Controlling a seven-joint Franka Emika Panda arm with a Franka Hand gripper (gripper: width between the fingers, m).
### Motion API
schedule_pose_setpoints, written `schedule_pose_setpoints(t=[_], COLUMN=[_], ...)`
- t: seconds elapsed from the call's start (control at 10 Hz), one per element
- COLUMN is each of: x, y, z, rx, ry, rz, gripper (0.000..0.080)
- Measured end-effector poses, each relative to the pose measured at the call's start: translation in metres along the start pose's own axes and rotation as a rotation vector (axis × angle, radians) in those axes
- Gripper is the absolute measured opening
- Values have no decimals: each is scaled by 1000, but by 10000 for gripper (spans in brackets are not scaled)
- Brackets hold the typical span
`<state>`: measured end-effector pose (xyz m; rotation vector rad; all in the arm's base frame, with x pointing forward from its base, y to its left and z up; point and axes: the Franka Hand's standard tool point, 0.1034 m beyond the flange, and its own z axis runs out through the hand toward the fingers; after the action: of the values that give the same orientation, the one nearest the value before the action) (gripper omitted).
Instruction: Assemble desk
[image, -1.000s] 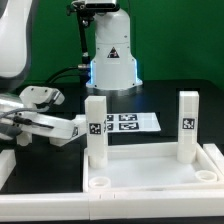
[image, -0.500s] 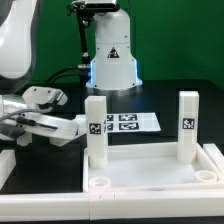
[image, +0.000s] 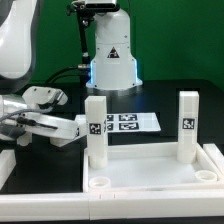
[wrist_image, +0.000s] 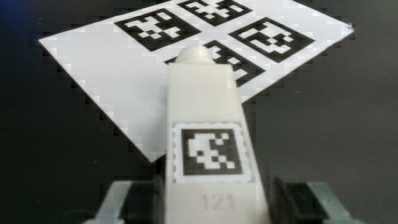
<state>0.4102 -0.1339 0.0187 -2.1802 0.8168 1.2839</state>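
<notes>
Two-finger gripper: jaws straddle the near end of a white rectangular plastic block leg bearing a black-and-white square tag. The wrist view shows one grey finger on each flank. The pads are pressing the plastic. This loose leg is horizontal and points toward the thin flat white marker board. Cannot tell whether it rests on the table.

In the exterior view the loose leg is at the exterior view's left. Its tagged end is just beside the first upright leg. That leg and the second upright leg stand at the two farther corners of the wide white tabletop slab.

Change over the last second: no visible shift of arm, loose leg or slab.

Judgement: the arm is parked for the grasp. The step in hand is picking up the third leg, which is not yet fitted.
</notes>
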Motion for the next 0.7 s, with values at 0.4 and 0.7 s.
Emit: schedule_pose_setpoints(t=[0.4, 0.7], x=[-26, -33], y=[-20, -31], z=[-35, -56], rx=[-3, -3], ry=[70, 332], rz=[-140, -185], gripper=[282, 282])
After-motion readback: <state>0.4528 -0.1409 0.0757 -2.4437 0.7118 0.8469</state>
